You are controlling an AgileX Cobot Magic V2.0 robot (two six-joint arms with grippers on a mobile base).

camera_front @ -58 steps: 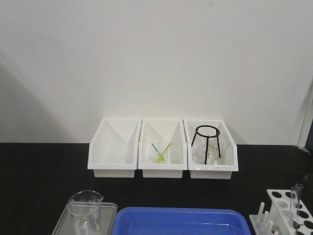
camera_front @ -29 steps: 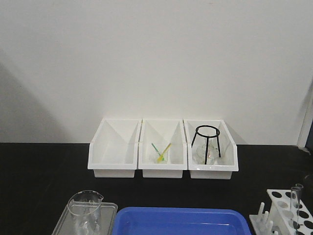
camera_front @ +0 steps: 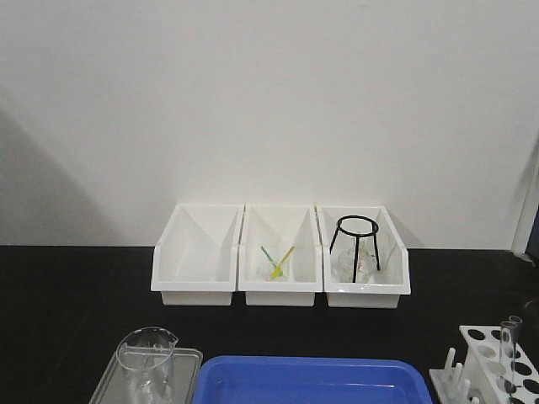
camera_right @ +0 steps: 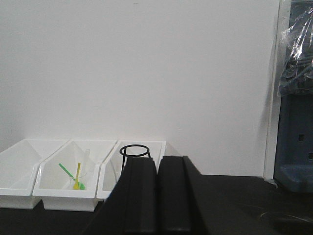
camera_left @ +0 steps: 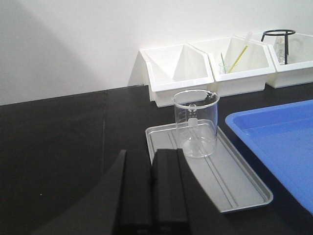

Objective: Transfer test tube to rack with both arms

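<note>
Standing upright in the rack (camera_front: 498,364), the test tube (camera_front: 509,347) occupies a hole beside its pegs. Left tool (camera_left: 152,193) and right tool (camera_right: 157,196) are both closed, empty. Risk: a passing arm could tip the tube.

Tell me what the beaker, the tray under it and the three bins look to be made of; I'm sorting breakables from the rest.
The beaker: clear glass by its look, see-through with printed marks and a bright rim. The tray under it: grey with a dull sheen and pressed ridges, metal or plastic, I cannot tell which. The three bins: glossy white, opaque, thin-walled, probably moulded plastic.
</note>
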